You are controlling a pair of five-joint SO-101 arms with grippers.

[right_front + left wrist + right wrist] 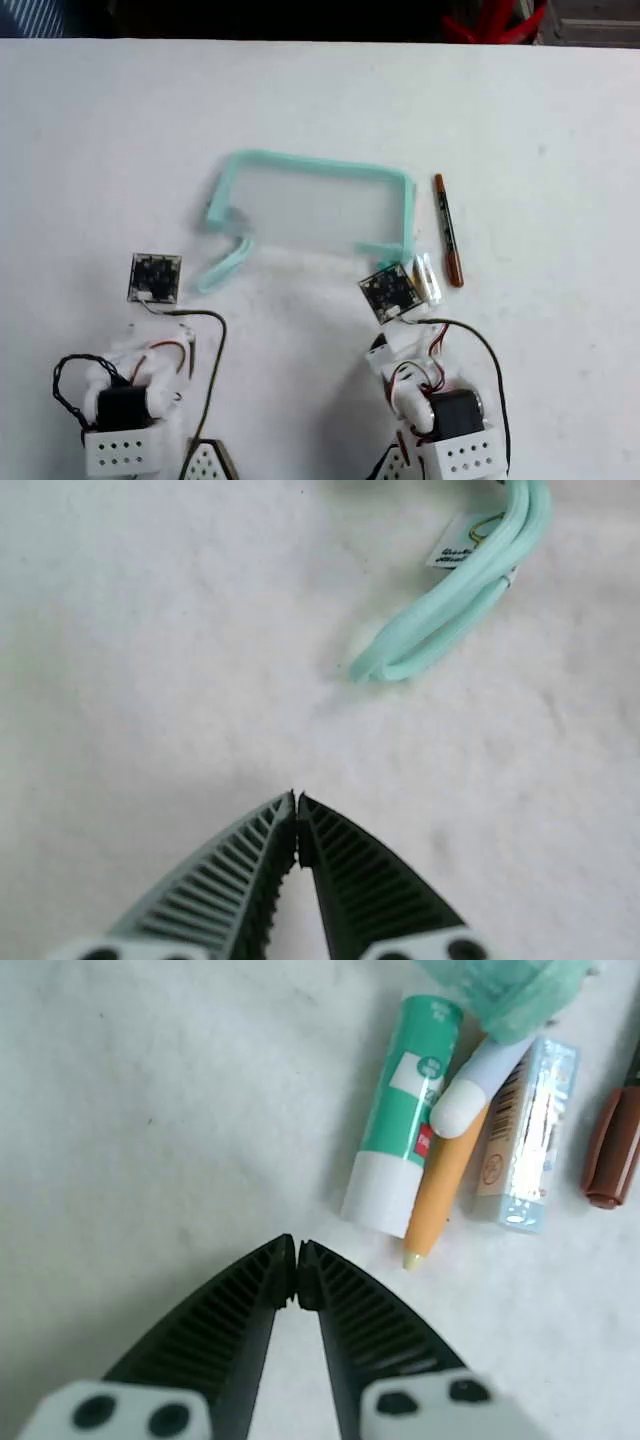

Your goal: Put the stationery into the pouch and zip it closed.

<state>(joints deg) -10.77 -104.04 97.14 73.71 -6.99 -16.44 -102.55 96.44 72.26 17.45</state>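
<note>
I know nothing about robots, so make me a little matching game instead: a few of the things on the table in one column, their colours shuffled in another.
Things:
1. pouch
2. marker
3. glue stick
4. slim pen

Colours:
A. orange barrel, pale cap
B. clear with a mint-green edge
C. brown
D. green and white

Pairs: 1-B; 2-C; 3-D; 4-A
</note>
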